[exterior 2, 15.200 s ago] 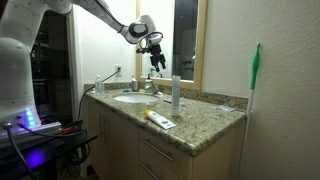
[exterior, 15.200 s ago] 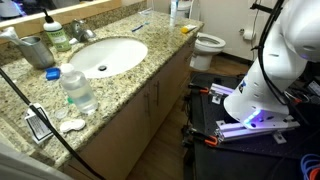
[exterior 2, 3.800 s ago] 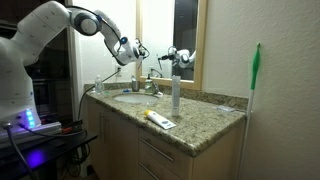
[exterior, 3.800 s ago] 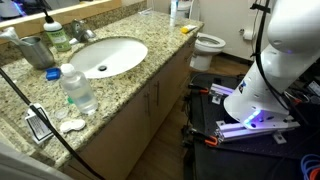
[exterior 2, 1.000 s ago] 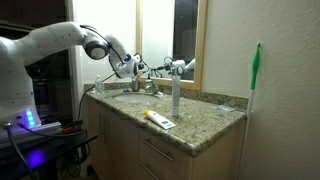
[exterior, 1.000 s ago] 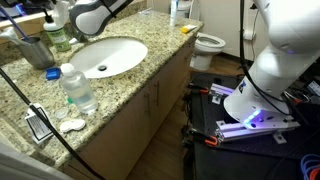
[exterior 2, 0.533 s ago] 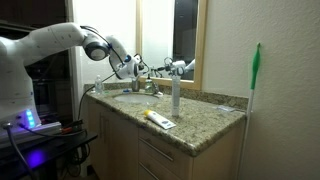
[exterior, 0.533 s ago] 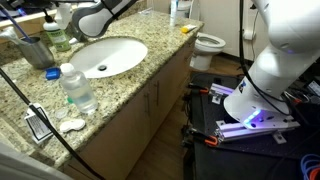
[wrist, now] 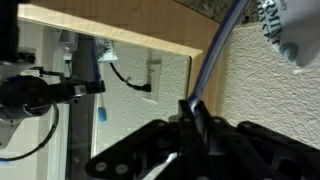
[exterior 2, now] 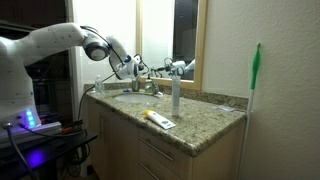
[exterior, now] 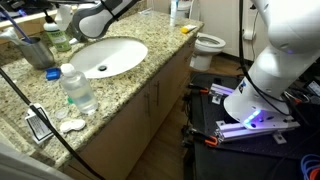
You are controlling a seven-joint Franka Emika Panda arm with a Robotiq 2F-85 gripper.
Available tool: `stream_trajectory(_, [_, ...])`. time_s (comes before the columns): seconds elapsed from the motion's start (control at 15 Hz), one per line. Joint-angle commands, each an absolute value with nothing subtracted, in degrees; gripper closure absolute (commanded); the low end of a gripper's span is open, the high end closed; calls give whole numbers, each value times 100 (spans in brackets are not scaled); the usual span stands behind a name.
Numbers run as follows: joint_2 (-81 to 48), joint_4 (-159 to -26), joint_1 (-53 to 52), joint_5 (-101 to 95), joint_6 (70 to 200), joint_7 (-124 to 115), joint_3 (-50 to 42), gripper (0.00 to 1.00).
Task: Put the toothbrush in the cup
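Observation:
My gripper (wrist: 195, 125) is shut on the toothbrush (wrist: 218, 55), a thin bluish-white stick that rises from between the black fingers toward the top of the wrist view. In both exterior views the gripper (exterior: 58, 16) (exterior 2: 138, 68) hangs over the back of the counter near the faucet. The dull grey-green cup (exterior: 36, 52) stands on the granite counter (exterior: 130, 85) left of the sink, just below and in front of the gripper. I can pick out the toothbrush itself in the first exterior view.
A white sink basin (exterior: 105, 55) is set in the counter. A clear water bottle (exterior: 78, 90) stands at its front, with small items (exterior: 70, 125) nearby. A yellow object (exterior 2: 155, 118) lies at the counter's end. A toilet (exterior: 208, 42) is beyond.

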State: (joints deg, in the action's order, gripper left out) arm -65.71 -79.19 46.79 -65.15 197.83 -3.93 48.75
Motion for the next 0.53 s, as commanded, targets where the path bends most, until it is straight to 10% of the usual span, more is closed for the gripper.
stream_trajectory(0.0, [-6571,-7921,4681,-6519,19783,-393,4871,91])
stream_trajectory(0.47, [-6747,-7597,4515,-6502,19804,-178,4445,98])
